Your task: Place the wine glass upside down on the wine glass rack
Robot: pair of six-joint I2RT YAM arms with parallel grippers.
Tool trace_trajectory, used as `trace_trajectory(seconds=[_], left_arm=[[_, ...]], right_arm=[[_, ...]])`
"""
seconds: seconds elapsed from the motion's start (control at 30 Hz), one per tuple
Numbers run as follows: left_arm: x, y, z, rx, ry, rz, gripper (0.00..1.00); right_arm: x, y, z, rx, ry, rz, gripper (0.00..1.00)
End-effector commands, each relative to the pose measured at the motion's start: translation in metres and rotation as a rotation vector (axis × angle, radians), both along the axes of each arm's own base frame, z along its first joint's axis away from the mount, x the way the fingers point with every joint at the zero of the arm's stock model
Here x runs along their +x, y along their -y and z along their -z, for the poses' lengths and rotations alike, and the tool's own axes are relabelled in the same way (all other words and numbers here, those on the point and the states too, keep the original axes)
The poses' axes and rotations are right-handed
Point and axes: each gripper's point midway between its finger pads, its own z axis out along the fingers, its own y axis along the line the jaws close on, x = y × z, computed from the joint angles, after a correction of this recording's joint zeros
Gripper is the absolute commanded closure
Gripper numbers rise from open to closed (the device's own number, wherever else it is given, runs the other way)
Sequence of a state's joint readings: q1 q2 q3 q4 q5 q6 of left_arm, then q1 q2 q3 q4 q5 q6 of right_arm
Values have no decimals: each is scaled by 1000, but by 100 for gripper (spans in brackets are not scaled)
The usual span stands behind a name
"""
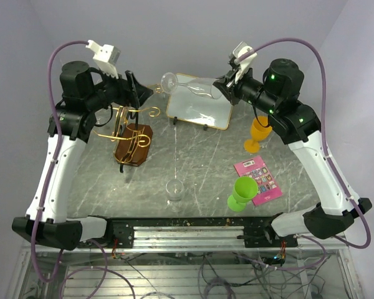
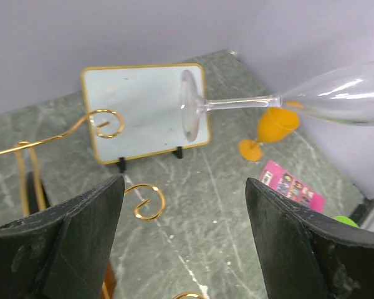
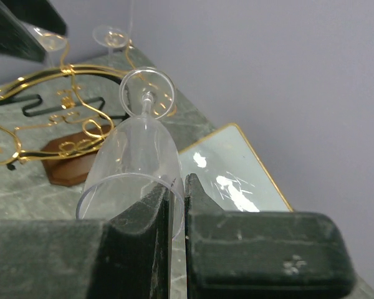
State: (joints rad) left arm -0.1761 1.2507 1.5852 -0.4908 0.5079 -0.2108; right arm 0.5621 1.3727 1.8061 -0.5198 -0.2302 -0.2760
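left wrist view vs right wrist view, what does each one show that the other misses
Only the left wrist view: the orange glass, the pink card and the open left gripper. Only the right wrist view: the right gripper shut on the rim of the wine glass. Both: the wine glass held on its side, the gold rack, the white board and the green table.
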Motion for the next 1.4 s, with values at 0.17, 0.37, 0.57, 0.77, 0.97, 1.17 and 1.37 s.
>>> trace_trajectory(seconds=[0.17,0.37,0.57,0.77,0.97,1.17,1.37], left_arm=[[5,35,-14,-149,-44,107,15],[1,39,-5,-165,-72,133,27],[-3,45,1,-178,-98,171,40],[-9,45,6,-181,-101,185,58],[-9,43,10,-168,-116,173,69],[-9,43,10,-169,-118,172,88],[-7,32,10,-184,-102,126,93]], right_arm=[[-19,-20,-35,131,1,-136,100],[-25,-20,-35,136,-6,-149,100],[-32,-22,-36,147,-21,-181,100],[-33,-22,-36,144,-19,-186,100],[-28,-24,-30,134,-25,-183,100],[-27,-26,-25,125,-32,-194,100],[-31,-24,-12,80,-30,-209,71]])
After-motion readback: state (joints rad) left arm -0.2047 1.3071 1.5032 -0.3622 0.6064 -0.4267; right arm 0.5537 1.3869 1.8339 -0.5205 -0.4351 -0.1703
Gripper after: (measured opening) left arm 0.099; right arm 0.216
